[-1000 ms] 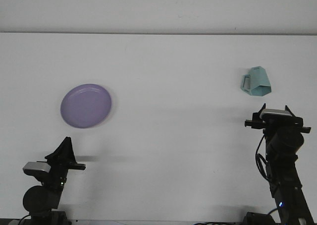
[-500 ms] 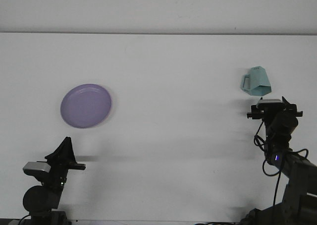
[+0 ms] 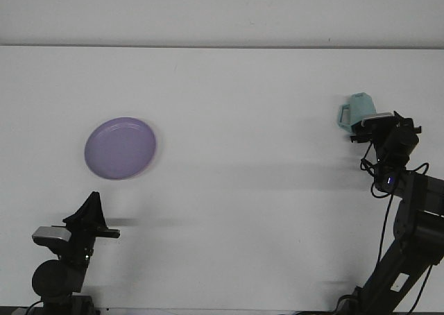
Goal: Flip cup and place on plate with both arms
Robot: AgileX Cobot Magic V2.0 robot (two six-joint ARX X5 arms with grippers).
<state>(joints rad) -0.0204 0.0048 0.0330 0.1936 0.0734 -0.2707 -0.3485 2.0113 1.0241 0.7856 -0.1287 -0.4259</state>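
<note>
The white table (image 3: pixel 229 190) lay bare but for the purple plate (image 3: pixel 121 148) at left and the teal cup (image 3: pixel 356 112), unflipped, far right. My right gripper (image 3: pixel 378 124) was at it (grip unreadable); nothing was done yet.

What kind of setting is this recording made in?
Probably a lab test bench: a bare white table against a blank wall, only a purple plate and teal cup, two robot arms at its near edge.

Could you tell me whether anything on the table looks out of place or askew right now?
Only the teal cup: it lies on its side, wide end toward the arms, at the far right, away from the purple plate. The right gripper overlaps it. No spills or damage are visible.
</note>
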